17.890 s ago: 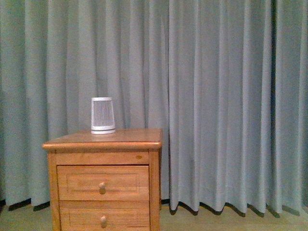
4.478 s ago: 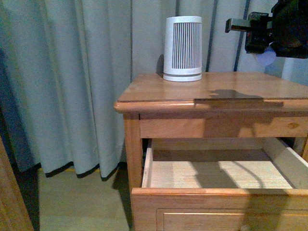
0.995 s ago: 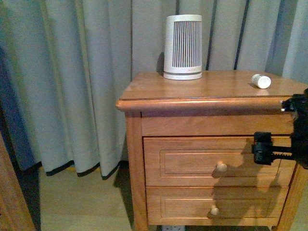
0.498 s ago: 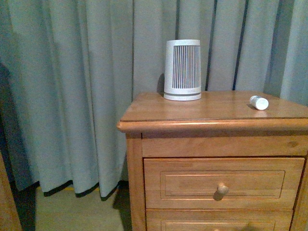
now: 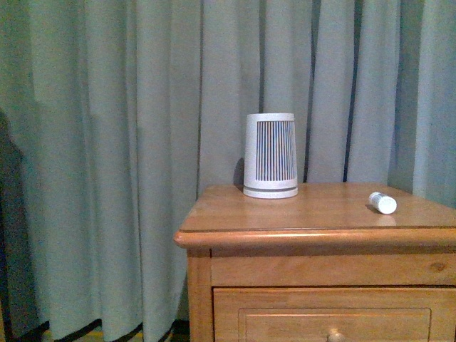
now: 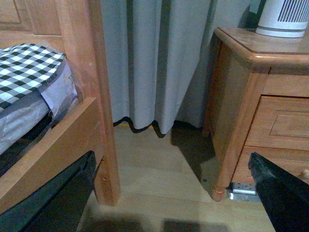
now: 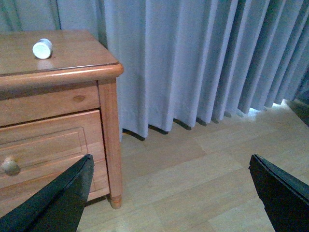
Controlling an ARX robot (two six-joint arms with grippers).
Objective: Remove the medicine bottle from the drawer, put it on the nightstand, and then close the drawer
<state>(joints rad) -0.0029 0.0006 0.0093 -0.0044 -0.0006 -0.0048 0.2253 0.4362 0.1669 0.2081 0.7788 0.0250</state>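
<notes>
A: Front view, item one?
B: Medicine bottle point(image 5: 382, 202), small, white, capped. It lies on its side on the nightstand point(image 5: 299, 221) top, toward the right, well apart from the ribbed white device point(image 5: 270, 155). Neither arm shows here.

A: Handling?
B: Judged light and rigid, with a smooth, likely slippery plastic shell. Lying down, it may roll if nudged. Best hold would be across the middle of the body, not the cap.

A: And the drawer?
B: Drawer point(image 5: 335, 317) front sits flush under the top, so it reads as closed. Curtain point(image 5: 128, 142) behind.

A: Left wrist view?
B: Nightstand side and corner point(image 6: 241, 87), base of the device point(image 6: 285, 19), wooden bed frame point(image 6: 82, 96) with checked bedding point(image 6: 29, 60), bare floor point(image 6: 154, 169). The left gripper point(image 6: 174, 193) shows its two dark fingers point(image 6: 53, 203) spread wide at either edge, holding nothing.

A: Right wrist view?
B: Bottle point(image 7: 42, 48) on the top near the corner, drawer front and knob point(image 7: 9, 166) below. The right gripper point(image 7: 169, 193) also has its fingers point(image 7: 280, 191) spread far apart, empty.

A: Status?
B: Both steps appear done; nothing left to grasp.
</notes>
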